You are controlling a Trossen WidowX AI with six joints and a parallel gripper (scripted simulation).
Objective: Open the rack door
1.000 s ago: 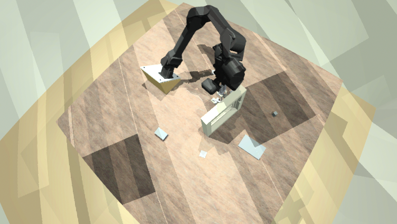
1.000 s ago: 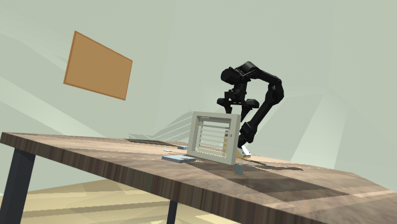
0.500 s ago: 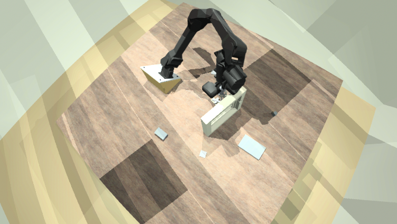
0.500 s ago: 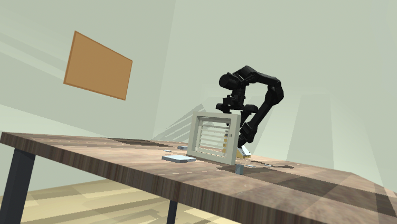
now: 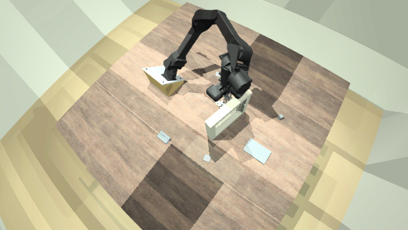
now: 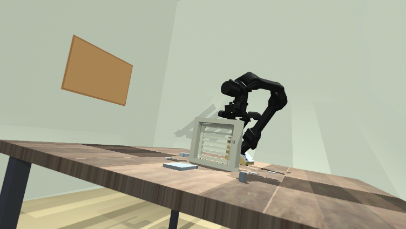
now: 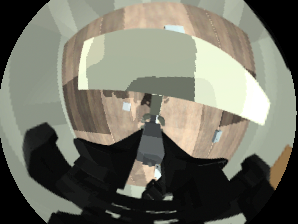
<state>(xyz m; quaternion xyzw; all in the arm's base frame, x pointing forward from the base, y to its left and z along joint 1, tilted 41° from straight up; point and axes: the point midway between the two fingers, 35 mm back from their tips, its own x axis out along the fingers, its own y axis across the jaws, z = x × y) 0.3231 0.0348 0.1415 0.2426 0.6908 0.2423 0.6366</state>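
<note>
Handle [image 7: 151,145] perhaps partly hidden.

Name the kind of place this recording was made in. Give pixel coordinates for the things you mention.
Probably a robot test room or lab: an arm [image 5: 204,21] [image 6: 279,88] bolted to a wooden table [image 5: 114,159] [image 6: 127,182], a freestanding framed door [image 5: 210,131] [image 6: 193,139], and a corkboard-like panel [image 6: 96,71] on the wall.

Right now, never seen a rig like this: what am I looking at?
One jointed black arm ending in a two-fingered claw. The top picture looks down, the exterior one looks across from beyond the table edge, and the wrist one looks past the fingers. On the table: a pale upright frame, a flat slab and smaller pieces. The claw looks closed on the grey upright handle.
</note>
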